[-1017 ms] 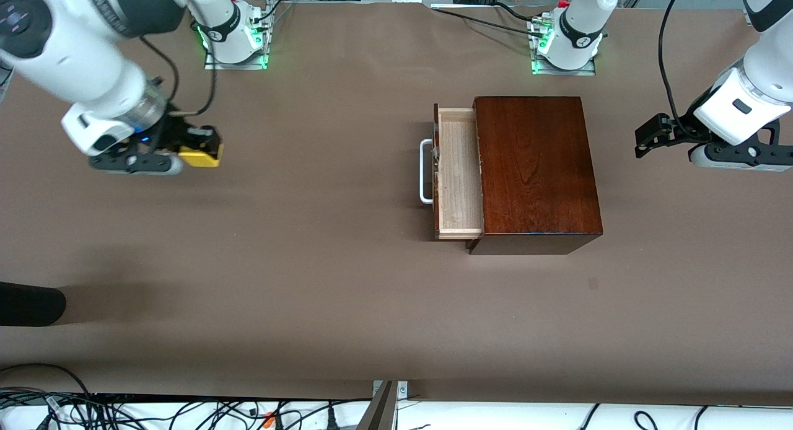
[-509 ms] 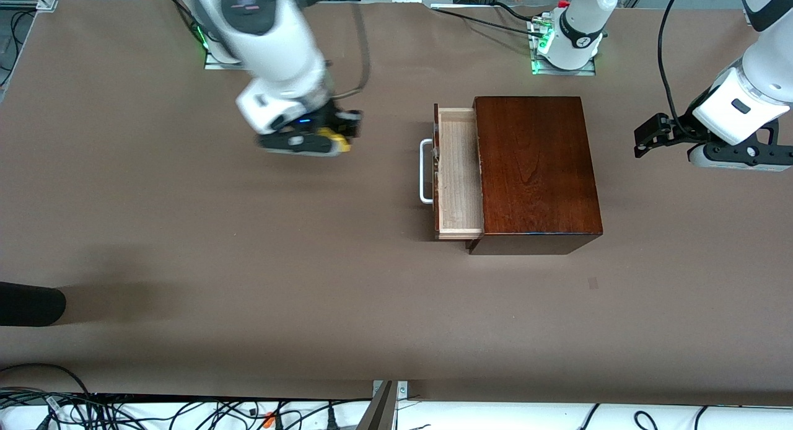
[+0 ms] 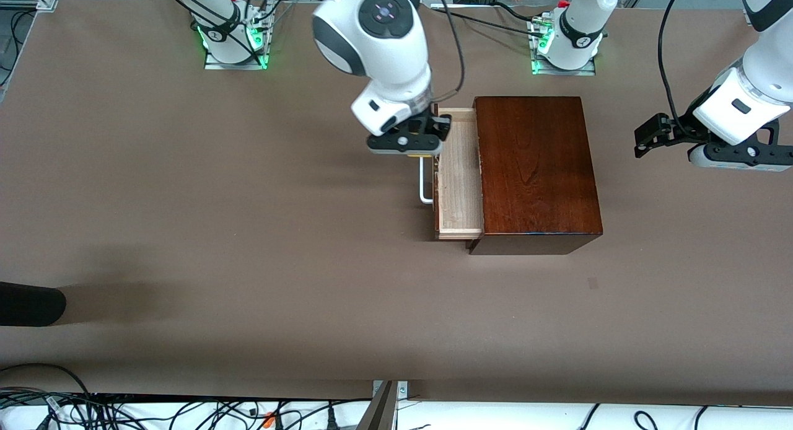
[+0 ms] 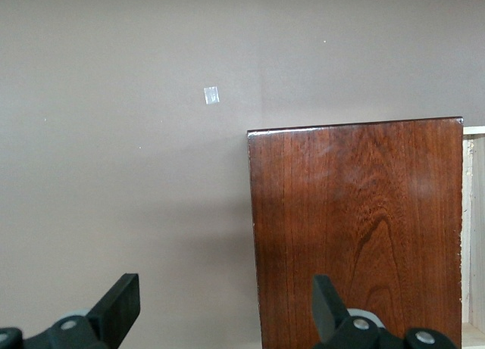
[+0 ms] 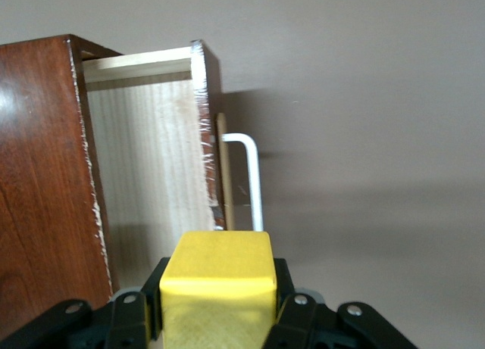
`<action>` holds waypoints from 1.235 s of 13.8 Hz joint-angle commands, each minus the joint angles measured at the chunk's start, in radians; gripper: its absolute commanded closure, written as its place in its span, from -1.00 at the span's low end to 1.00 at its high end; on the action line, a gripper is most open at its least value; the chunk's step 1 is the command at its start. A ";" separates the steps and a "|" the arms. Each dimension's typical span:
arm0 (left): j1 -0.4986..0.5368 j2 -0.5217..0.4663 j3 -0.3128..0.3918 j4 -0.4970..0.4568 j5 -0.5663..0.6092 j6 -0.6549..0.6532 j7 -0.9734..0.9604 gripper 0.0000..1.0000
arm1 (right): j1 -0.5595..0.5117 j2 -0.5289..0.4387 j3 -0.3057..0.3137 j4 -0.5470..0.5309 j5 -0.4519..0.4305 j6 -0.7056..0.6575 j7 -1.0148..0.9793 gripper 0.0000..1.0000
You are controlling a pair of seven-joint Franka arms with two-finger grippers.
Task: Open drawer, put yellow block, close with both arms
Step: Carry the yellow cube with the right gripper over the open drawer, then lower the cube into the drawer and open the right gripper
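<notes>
The drawer (image 3: 460, 173) stands pulled out of the box (image 3: 534, 170). Over its front and handle (image 3: 425, 182), the right gripper (image 3: 414, 146) is clamped on the yellow block (image 5: 218, 277): transport step. The next move likely calls for carrying on over the tray, then release. The left gripper (image 4: 223, 307) waits spread wide over the table's (image 3: 248, 232) left-arm end.

Box (image 3: 536, 163): dark reddish wood, glossy, visible grain. Drawer (image 3: 460, 176): pale unfinished-looking wood, matt, splintered rough edges. Handle (image 3: 425, 185): white, smooth bar. Yellow block (image 5: 218, 285): matt, slightly grainy faces. Counter (image 3: 248, 232): brown, matt covering. Right gripper (image 3: 414, 146), left gripper (image 4: 223, 319): black matt plastic look.
</notes>
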State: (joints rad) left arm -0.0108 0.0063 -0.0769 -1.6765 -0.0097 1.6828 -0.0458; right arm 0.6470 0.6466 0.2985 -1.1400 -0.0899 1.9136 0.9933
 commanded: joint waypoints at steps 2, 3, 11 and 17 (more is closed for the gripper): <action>-0.003 -0.011 0.006 0.004 -0.010 -0.012 0.024 -1.00 | 0.030 0.085 -0.030 0.057 -0.019 0.086 0.022 0.98; -0.003 -0.011 0.006 0.003 -0.009 -0.012 0.024 -1.00 | 0.031 0.103 -0.030 0.057 -0.019 0.119 0.022 0.97; 0.002 -0.011 0.008 0.003 -0.010 -0.012 0.026 -1.00 | 0.071 0.172 -0.033 0.059 -0.021 0.275 0.022 0.98; 0.002 -0.011 0.006 0.003 -0.010 -0.012 0.024 -1.00 | 0.106 0.220 -0.075 0.057 -0.019 0.335 0.022 0.98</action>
State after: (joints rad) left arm -0.0101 0.0063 -0.0735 -1.6765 -0.0097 1.6824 -0.0458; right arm 0.7353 0.8395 0.2375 -1.1239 -0.0960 2.2367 0.9977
